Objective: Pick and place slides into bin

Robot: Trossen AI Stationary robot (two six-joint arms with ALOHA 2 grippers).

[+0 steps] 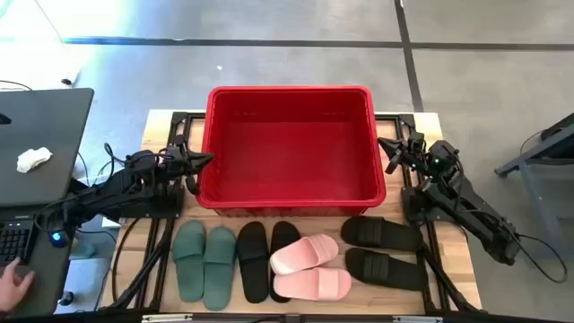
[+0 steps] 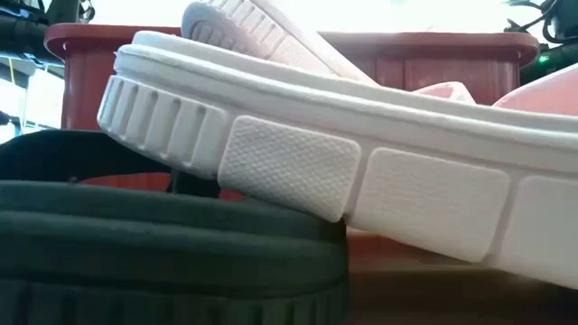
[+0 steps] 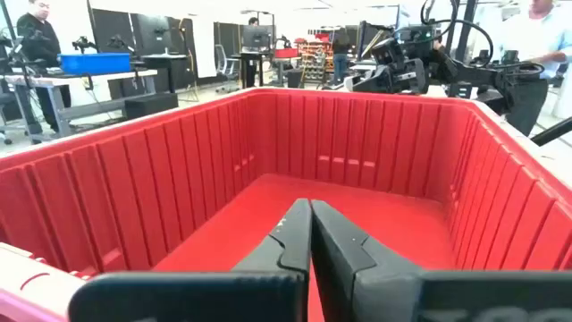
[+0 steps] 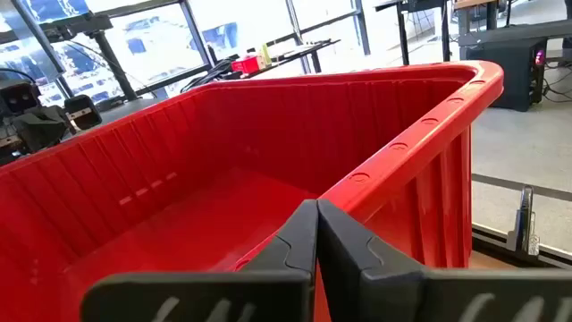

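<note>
The red bin [image 1: 291, 148] stands at the table's far middle. In front of it lie the slides: a green pair [image 1: 204, 260], a black pair [image 1: 267, 260], a pink pair [image 1: 309, 269] and a second black pair [image 1: 384, 253]. One pink slide [image 2: 361, 171] rests with part of its sole on a dark slide [image 2: 163, 244]. My left gripper [image 1: 202, 161] is shut beside the bin's left wall, pointing into the bin [image 3: 310, 219]. My right gripper [image 1: 390, 154] is shut beside the bin's right wall, over its rim [image 4: 316, 219].
A dark desk with a laptop [image 1: 36, 152] and a white crumpled thing [image 1: 34, 159] stands left of the table; a person's hand [image 1: 13, 285] lies at its near end. People and benches [image 3: 98, 63] show in the room beyond.
</note>
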